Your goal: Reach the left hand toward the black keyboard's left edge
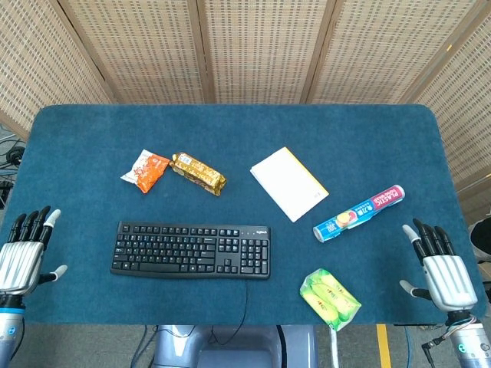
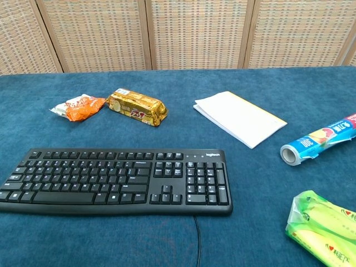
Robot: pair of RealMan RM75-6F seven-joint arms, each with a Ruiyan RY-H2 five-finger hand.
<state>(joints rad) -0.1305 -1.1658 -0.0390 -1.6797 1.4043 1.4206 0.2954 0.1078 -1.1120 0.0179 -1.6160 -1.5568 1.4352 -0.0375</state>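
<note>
Head view alone shows left hand (image 1: pixel 21 259) and right hand (image 1: pixel 439 270), fingers apart, keyboard (image 1: pixel 191 250) untouched

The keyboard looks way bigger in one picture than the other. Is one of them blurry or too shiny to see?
Head view: the keyboard is small but sharp, evenly lit, with no strong shadows. Chest view: it sits near the camera, so it looks large, and its keys are still readable; the gold snack wrapper shows small bright glints. Neither view is blurry.
</note>
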